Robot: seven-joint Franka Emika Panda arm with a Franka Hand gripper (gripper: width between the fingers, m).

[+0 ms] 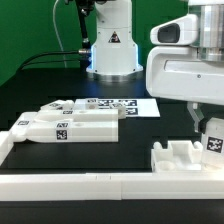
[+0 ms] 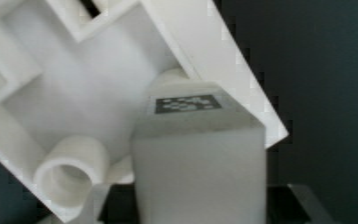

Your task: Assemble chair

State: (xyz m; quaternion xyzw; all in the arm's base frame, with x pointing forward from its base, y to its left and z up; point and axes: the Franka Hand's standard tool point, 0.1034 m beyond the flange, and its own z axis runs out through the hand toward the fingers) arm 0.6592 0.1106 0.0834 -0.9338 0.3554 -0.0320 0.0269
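My gripper [image 1: 208, 132] pinches the tagged bar [image 2: 194, 170], mating it to the slab [image 1: 178, 158] against the rail [image 1: 100, 185]; next needs alignment, then steady push

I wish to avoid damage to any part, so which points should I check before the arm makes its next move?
1. Hold of the gripper on the tagged bar: cannot tell, fingertips hidden.
2. The bar's tag reads clearly in the wrist view: ok.
3. The notched white part lies below the gripper: ok.
4. Bar seated in that part: cannot tell.
5. The other tagged parts lie apart, at the exterior view's left: ok.
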